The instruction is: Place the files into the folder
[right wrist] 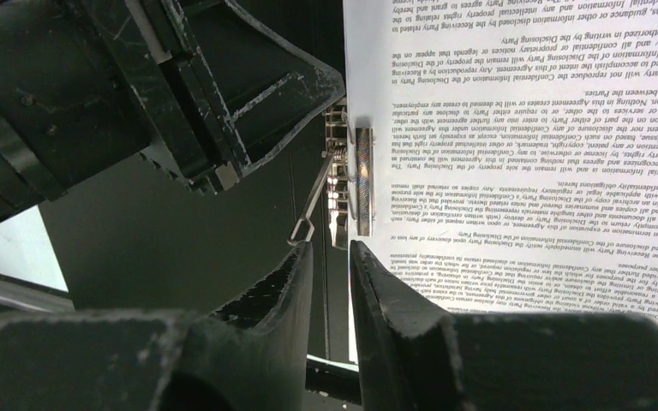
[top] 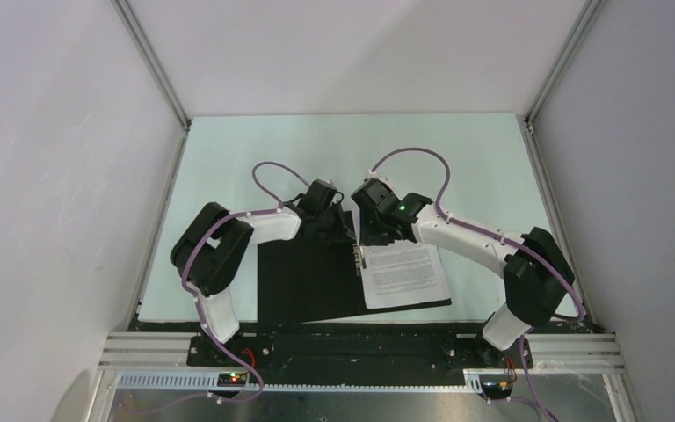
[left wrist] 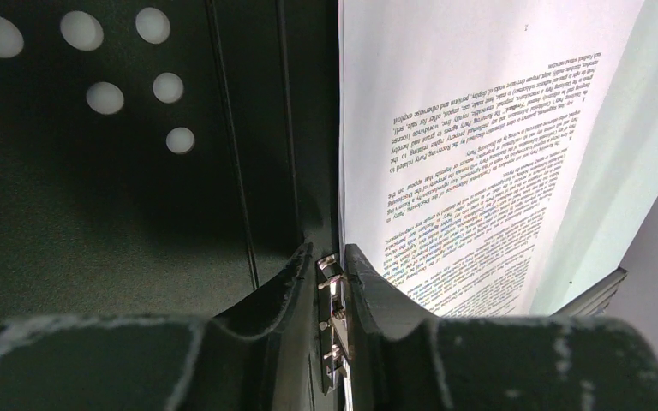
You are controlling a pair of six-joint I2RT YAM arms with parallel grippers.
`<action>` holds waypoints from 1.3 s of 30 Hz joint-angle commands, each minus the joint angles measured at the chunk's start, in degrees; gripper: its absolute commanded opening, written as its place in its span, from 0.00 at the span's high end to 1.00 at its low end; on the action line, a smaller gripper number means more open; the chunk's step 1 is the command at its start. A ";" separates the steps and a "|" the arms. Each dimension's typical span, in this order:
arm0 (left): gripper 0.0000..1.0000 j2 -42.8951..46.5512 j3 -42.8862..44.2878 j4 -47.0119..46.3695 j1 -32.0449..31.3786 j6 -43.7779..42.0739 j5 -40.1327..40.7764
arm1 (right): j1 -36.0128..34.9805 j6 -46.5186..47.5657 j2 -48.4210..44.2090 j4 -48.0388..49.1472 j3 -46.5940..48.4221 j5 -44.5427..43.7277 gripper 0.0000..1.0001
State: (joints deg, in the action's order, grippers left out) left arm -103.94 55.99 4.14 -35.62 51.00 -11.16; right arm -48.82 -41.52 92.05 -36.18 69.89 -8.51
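Observation:
The folder lies open near the table's front edge, black inside up. The files, white sheets with black text, lie on its right half. The metal clip runs along the spine at the sheets' left edge. My left gripper is over the far end of the spine; in the left wrist view it is shut on the metal clip, with the files to its right. My right gripper sits just beside it. In the right wrist view it stands narrowly open and empty, just short of the clip.
White walls and aluminium frame posts enclose the pale green table. The two wrists nearly touch above the spine; the left gripper's black body fills the right wrist view's upper left. The arm bases stand on the black rail.

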 commanded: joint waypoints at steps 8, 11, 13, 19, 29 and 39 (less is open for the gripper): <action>0.75 1.74 -1.54 -1.22 -0.05 0.41 0.13 | -3.34 4.08 10.46 -6.10 11.15 -5.14 0.73; 0.75 1.58 -1.63 -1.39 0.10 0.50 0.10 | -4.05 5.12 11.61 -6.59 12.03 -6.13 0.73; 0.75 1.41 -1.58 -1.37 0.15 0.58 -0.06 | -4.29 5.45 12.09 -6.92 12.55 -6.26 0.74; 0.76 1.02 -1.67 -1.41 0.39 0.72 -0.17 | -5.12 5.74 12.76 -7.58 12.75 -6.11 0.75; 0.76 0.41 -1.42 -1.69 0.46 0.94 -0.31 | -6.01 5.83 12.83 -7.82 12.56 -5.64 0.76; 0.77 0.14 -1.41 -1.77 0.56 1.03 -0.37 | -6.69 5.81 12.02 -7.27 12.51 -4.82 0.76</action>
State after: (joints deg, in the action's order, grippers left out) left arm -103.88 55.07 2.68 -35.33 51.62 -11.25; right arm -54.30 -36.38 104.62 -43.24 80.38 -13.13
